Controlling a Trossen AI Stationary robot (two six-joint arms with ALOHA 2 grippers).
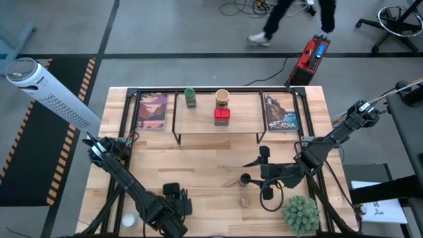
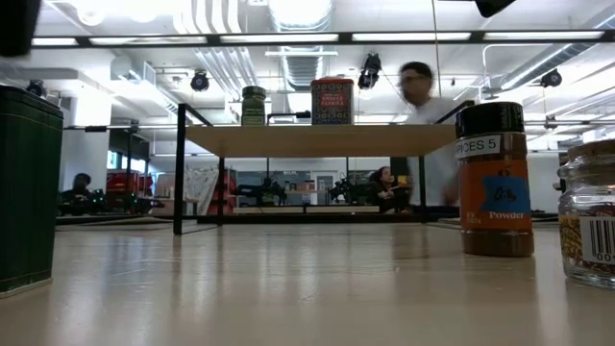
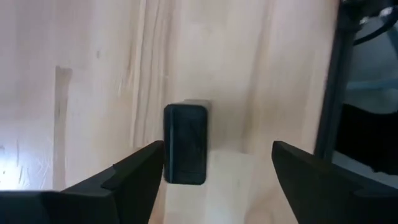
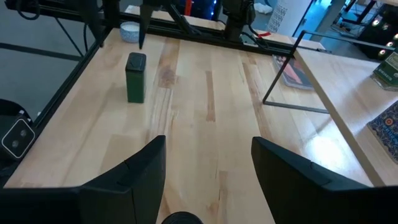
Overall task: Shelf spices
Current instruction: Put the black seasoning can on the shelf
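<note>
The small black box [image 3: 185, 144] stands upright on the tabletop near the front left [image 4: 135, 76], and looms at the left of the low view [image 2: 24, 187]. My left gripper [image 3: 211, 168] hangs open just above it, pointing down, one finger on either side, touching nothing. My right gripper [image 4: 208, 168] waits open and empty over the front right [image 1: 259, 175]. Below it stand the dark-capped brown bottle [image 2: 495, 178] and the tiny clear jar [image 2: 588, 211]. On the shelf [image 1: 218, 135] stand the green-lidded jar [image 1: 190, 98], the tan round jar [image 1: 222, 97] and the red square tin [image 1: 222, 116].
Two picture cards [image 1: 153, 111] [image 1: 281, 112] stand at the shelf's ends. A spiky green plant [image 1: 301, 213] sits at the front right corner, and a small white round container [image 1: 129, 219] at the front left. Bare wood lies between the shelf and the box.
</note>
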